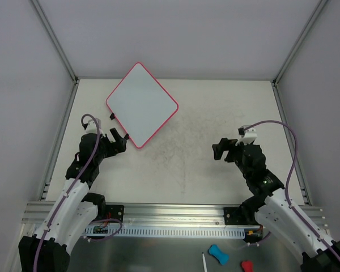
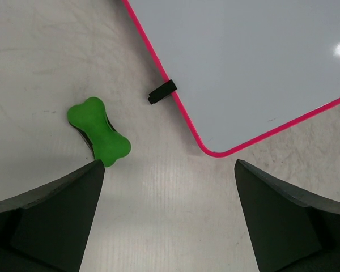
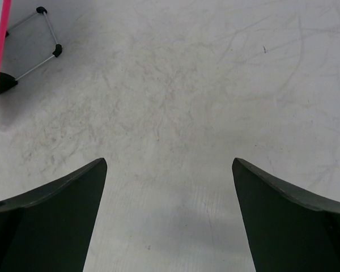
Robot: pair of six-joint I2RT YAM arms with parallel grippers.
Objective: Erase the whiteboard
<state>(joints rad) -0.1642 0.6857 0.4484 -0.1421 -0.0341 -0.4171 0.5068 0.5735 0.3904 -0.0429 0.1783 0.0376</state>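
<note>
The whiteboard (image 1: 141, 105) sits tilted like a diamond at about 11 o'clock on the table (image 1: 226, 107), and its surface shows no marks in the overhead or left wrist views. By that, the wiping looks done. A green eraser (image 2: 99, 131) lies loose on the table at 9 o'clock from the board's near corner, apart from its rim. The left gripper (image 1: 118, 139) hangs over it, jaws wide and empty. The right gripper (image 1: 220, 148), at 4 o'clock from the board, is also wide and empty.

Left end effector (image 1: 119, 136), right end effector (image 1: 220, 148): agape
</note>
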